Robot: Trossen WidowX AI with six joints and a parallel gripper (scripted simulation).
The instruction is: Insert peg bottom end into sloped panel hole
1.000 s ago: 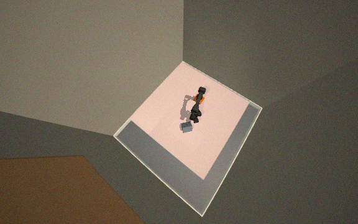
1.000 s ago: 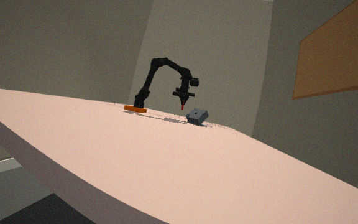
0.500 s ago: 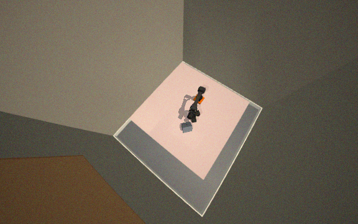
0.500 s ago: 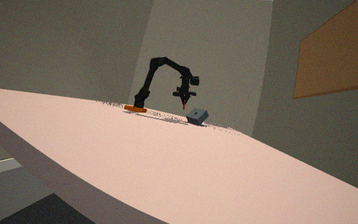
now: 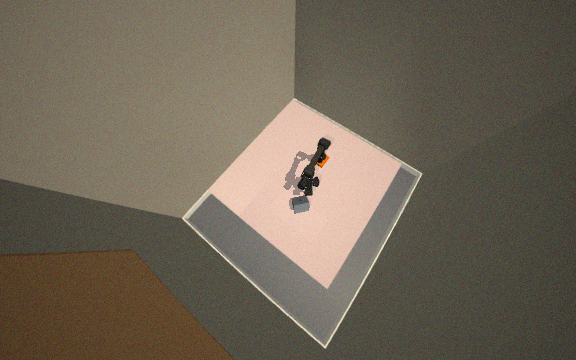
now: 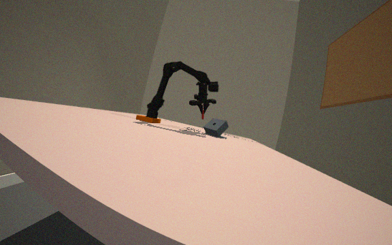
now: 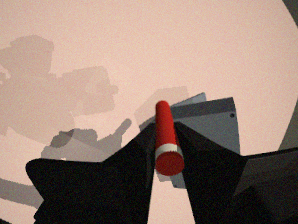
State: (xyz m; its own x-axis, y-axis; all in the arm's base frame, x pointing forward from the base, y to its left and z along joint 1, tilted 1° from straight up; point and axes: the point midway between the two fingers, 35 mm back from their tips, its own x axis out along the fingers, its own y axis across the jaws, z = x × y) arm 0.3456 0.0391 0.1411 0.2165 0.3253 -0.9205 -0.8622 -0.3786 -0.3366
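A red round peg (image 6: 203, 116) (image 7: 166, 120) with a white band near its upper end is held upright in the air. My gripper (image 6: 203, 111) (image 7: 164, 127) is shut on it, and its lower end sticks out below the fingertips. The blue-grey sloped panel (image 5: 299, 206) (image 6: 220, 125) (image 7: 215, 130) stands just beyond the peg, to its right in the exterior view. The peg's lower end is apart from the panel, slightly above its face. The dark hole (image 6: 214, 124) shows in the face in the exterior view. In the wrist view the fingers and peg cover part of the panel, and I cannot make out the hole.
The pink table top (image 5: 268, 165) (image 6: 182, 177) (image 7: 225, 40) carries the arm's orange base (image 5: 323, 161) (image 6: 148, 119), which lies behind the gripper, away from the panel. Shadows of the arm fall on the table beside it.
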